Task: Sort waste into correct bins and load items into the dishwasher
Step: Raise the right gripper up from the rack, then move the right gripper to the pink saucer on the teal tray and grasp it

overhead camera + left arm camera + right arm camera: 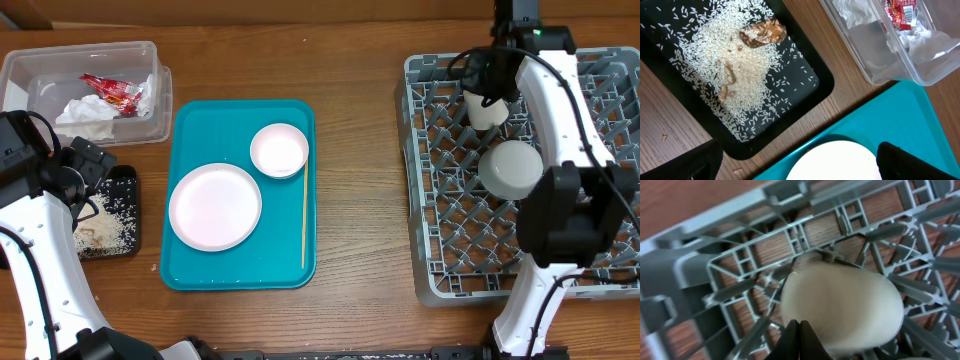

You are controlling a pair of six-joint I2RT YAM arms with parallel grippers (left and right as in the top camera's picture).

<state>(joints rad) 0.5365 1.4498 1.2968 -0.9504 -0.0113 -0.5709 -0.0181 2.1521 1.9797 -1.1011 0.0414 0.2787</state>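
L gripper (800, 162) hangs over the black tray, just L of the teal tray (240, 270). Its fingers (682, 162) sit at the two bottom corners of the L wrist view, spread wide w/ nothing between them. To the R of it is the edge of the large pink plate (215, 207).

The plate lies flat in the tray's near-left area. The thin chopstick (304, 215) lies along the tray's R side, running near to far. The small pink saucer (279, 150) sits farther back, just beside the plate and at the chopstick's far end.

L of the tray is the black tray (815, 87), flat on the table (360, 150) and partly under the L arm in the overhead view. It holds a spread of rice scraps (735, 65) w/ brownish bits (762, 34) among them.

Farther back at far L is the clear tub (40, 75). The crumpled napkin (88, 112) and red wrapper (115, 92) are inside, wrapper lying next to and partly on the napkin.

On the R side, the grey dish rack (440, 240) holds the white bowl (511, 168) about mid-rack, bottom up among the pegs. Beyond it, in the far part of the rack, is the small white cup (845, 305), also among the pegs.

R gripper (799, 330) is right at the cup. Its fingers are closed to a thin slit, tips lying over the cup's far edge. Can't tell if they touch the cup or pinch any of it.
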